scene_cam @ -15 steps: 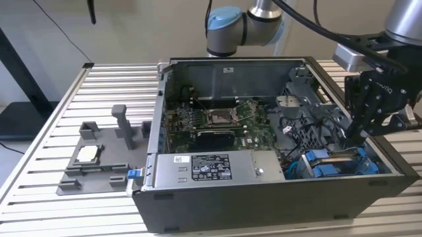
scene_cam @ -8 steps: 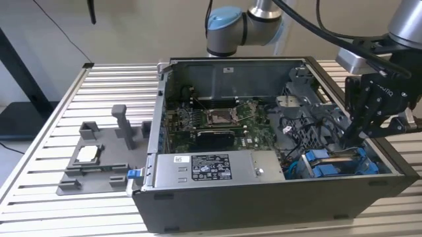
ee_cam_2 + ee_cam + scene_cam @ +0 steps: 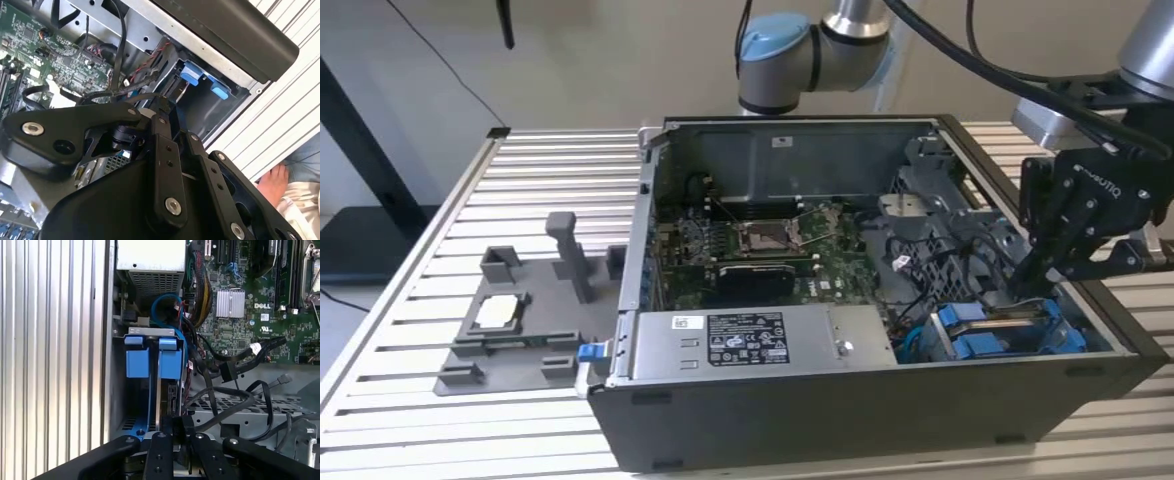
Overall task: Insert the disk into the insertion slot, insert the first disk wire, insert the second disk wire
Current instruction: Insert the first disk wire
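The disk [image 3: 1005, 318] stands on edge in the insertion slot [image 3: 1075, 338], at the case corner on the exterior view's right. Its blue frame [image 3: 170, 363] shows two tabs side by side in the first wrist view, with the slot's wall [image 3: 116, 390] beside them. My gripper [image 3: 1029, 291] reaches down into the case right at the disk's rear end. In both wrist views the fingers [image 3: 159, 452] are drawn together, and the gripper [image 3: 161, 106] is shut on a black disk wire [image 3: 117, 93] at its connector. A second black wire with a connector [image 3: 228, 371] hangs loose nearby.
The open computer case [image 3: 854, 420] lies on a slatted metal table [image 3: 560, 170], with the green motherboard [image 3: 747, 245] and a silver power-supply box [image 3: 747, 340] inside. A grey fixture [image 3: 520, 320] sits on the exterior view's left. A person's bare foot [image 3: 272, 182] rests beside the table.
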Motion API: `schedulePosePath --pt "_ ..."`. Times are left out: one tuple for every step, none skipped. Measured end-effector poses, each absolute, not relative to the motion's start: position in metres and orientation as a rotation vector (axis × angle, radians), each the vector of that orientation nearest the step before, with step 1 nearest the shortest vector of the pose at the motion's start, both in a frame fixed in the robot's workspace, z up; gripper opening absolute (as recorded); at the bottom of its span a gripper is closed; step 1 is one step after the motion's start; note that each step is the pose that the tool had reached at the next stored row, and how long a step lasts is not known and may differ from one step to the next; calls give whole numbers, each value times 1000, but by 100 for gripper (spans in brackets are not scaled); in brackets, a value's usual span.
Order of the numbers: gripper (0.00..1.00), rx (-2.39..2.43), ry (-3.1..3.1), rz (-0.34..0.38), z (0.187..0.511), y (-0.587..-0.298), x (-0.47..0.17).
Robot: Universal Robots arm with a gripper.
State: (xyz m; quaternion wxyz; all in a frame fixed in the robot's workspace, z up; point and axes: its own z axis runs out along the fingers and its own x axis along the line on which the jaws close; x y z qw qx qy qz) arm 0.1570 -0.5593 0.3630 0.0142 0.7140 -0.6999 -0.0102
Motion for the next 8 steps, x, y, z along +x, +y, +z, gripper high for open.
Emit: schedulePosePath --pt "19 2222 -2179 -36 362 -559 158" --pt "19 2222 -2179 -36 362 -559 158" --pt "19 2222 -2179 -37 362 -559 159" --pt "19 2222 -2179 -37 362 -559 159" --pt "19 2222 -2179 -37 362 -559 159" --pt "19 2222 -2179 -37 362 -559 159" --pt "19 2222 -2179 -38 362 -559 159" --pt "19 2222 -2179 -42 362 -559 159"
